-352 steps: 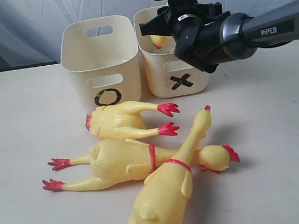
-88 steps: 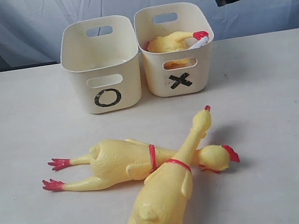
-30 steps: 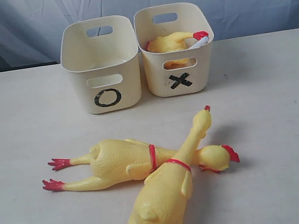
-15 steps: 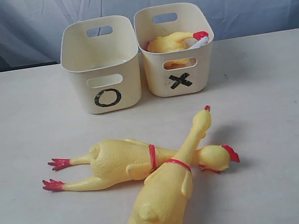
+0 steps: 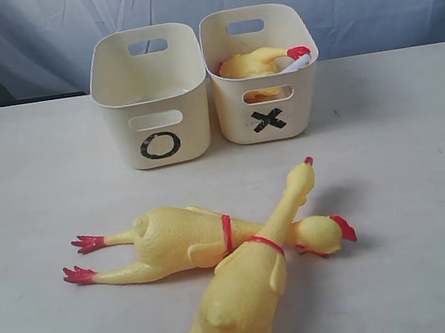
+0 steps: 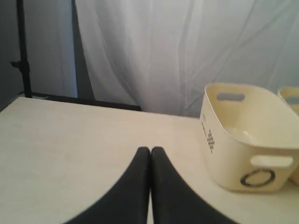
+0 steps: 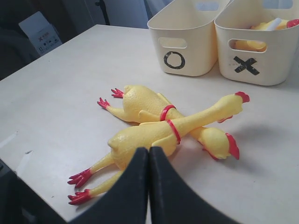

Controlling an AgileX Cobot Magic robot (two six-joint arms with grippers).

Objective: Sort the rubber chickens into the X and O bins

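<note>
**Rubber chickens (image 5: 219, 257): one binned, two crossed on the table**

- Short chicken (image 5: 257, 62) lies in the X bin (image 5: 270, 122), with its white tube at the rim. O bin (image 5: 157, 122) stands just beside it, walls near touching. Nothing shows inside it from these views.
- Two long ones lie on the table (image 5: 414, 188), well short of the bins. Upper chicken (image 5: 245, 289) lies with its neck across the lower chicken (image 5: 175, 239) near the red bands, beak toward the X bin. The lower one's feet point left, its head right.
- Left gripper (image 6: 150, 153) has its jaws pressed together and holds nothing. It is moving over bare table by the O bin.
- Right gripper (image 7: 149, 151) is likewise clenched and empty, hovering near the upper chicken's tail end.

Risks for you from here:
- Go for the lower one first and the upper one's weight will likely drag along or roll off. Take the top one.
- Jaws must open before descent. Closed tips would only shove the soft body.
- Rubber is likely floppy. A grip at one end lets the rest swing, and a dangling leg could catch a rim, tip a light bin, or drop into the neighbouring bin.
- Which bin each long one belongs in cannot be told from these pictures. Confirm before release.
</note>
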